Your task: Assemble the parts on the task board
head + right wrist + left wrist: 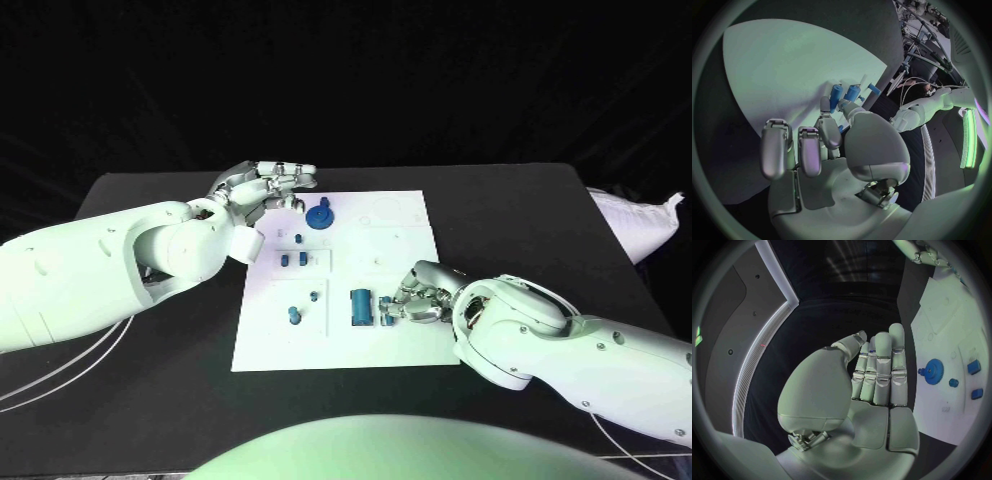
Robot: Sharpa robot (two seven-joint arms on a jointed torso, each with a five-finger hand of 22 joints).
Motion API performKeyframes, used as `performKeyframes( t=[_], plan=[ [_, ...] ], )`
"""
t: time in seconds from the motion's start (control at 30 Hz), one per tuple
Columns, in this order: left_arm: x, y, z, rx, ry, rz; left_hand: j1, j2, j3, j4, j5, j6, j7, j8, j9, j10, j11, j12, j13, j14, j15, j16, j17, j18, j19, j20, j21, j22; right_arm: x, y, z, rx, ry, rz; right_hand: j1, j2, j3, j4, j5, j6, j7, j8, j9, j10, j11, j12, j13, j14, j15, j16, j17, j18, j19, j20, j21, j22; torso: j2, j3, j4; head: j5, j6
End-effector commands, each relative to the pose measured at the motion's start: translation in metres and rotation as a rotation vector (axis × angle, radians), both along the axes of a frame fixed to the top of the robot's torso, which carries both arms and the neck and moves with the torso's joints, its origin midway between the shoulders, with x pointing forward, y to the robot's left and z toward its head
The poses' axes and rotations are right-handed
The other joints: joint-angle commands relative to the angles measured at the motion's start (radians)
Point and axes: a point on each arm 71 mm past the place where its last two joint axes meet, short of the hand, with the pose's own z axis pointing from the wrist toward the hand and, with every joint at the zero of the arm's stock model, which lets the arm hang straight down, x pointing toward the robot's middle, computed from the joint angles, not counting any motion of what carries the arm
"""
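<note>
While the right hand (411, 298) works high over the near half of the task board (404, 235), its fingers are gathered above a small blue part (387, 308) just beside the tall blue cylinder (359, 307). The right wrist view shows the fingertips (826, 107) pinching in above blue pieces (845, 93) on the white plate, so the hand seems to have hold of one – though whether it truly grips the piece or merely hovers over it I cannot tell for certain. That raised, closed pose suits carrying a part to its place on the board

The left hand (267, 182) hangs at the board's far left corner, near the blue gear (320, 214) but apart from it. In the left wrist view its fingers (881, 371) stand straight and close together with nothing in them – a waiting pose, kept out of the other arm's way, and perhaps ready to go for the gear (934, 369) next

Other small blue parts (293, 260) lie in a column down the board's left side, and two more (299, 312) sit nearer the front edge, all laid out within reach on the black bench (519, 215). By my judgement the assembly is only partly done
</note>
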Motion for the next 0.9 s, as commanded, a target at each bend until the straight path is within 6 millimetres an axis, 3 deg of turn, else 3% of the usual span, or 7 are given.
performKeyframes(
  t=[0.03,0.63,0.9],
  plan=[
    [-0.0009,-0.0031,0.001,-0.008,-0.006,-0.025,0.001,0.012,-0.003,0.0,0.003,-0.007,0.001,0.005,-0.001,-0.007,0.0,0.006,0.001,-0.007,0.0,-0.003,-0.001,0.003,0.002,0.008,-0.006,-0.001,-0.0015,0.0027,-0.0005,-0.02,-0.007,0.024,-0.017,0.001,-0.008,0.008,-0.008,-0.007,0.003,0.002,0.003,0.002,-0.002,0.006,0.009,0.091,-0.01,0.005,0.201,-0.007,0.017,-0.009,0.007,0.002,-0.001,-0.0001,0.0002,-0.001,0.0],
    [-0.0009,-0.0029,0.001,-0.006,-0.007,-0.027,-0.001,0.011,-0.004,0.001,0.002,-0.007,0.001,0.006,-0.001,-0.008,0.0,0.007,0.001,-0.007,0.001,-0.002,-0.002,0.003,0.002,0.008,-0.007,-0.002,-0.0026,0.0028,0.0017,-0.025,-0.027,0.034,-0.075,-0.016,-0.128,0.071,-0.08,-0.013,0.001,0.014,0.029,0.005,-0.002,0.009,0.016,0.092,-0.01,0.007,0.204,-0.008,0.019,-0.01,0.008,0.007,0.0,0.0004,0.0003,0.0,-0.002],
    [-0.0009,-0.0025,0.001,-0.006,-0.007,-0.026,-0.001,0.011,-0.004,0.001,0.002,-0.007,0.001,0.006,-0.001,-0.008,0.0,0.007,0.001,-0.007,0.001,-0.002,-0.002,0.003,0.002,0.008,-0.007,-0.002,-0.0027,-0.0009,0.0024,-0.028,-0.036,0.03,-0.049,-0.006,-0.143,0.066,-0.09,-0.015,0.0,0.016,0.035,0.005,-0.003,0.01,0.017,0.092,-0.011,0.008,0.205,-0.008,0.019,-0.011,0.008,0.007,0.0,0.0009,-0.0011,0.0,-0.002]
  ],
)
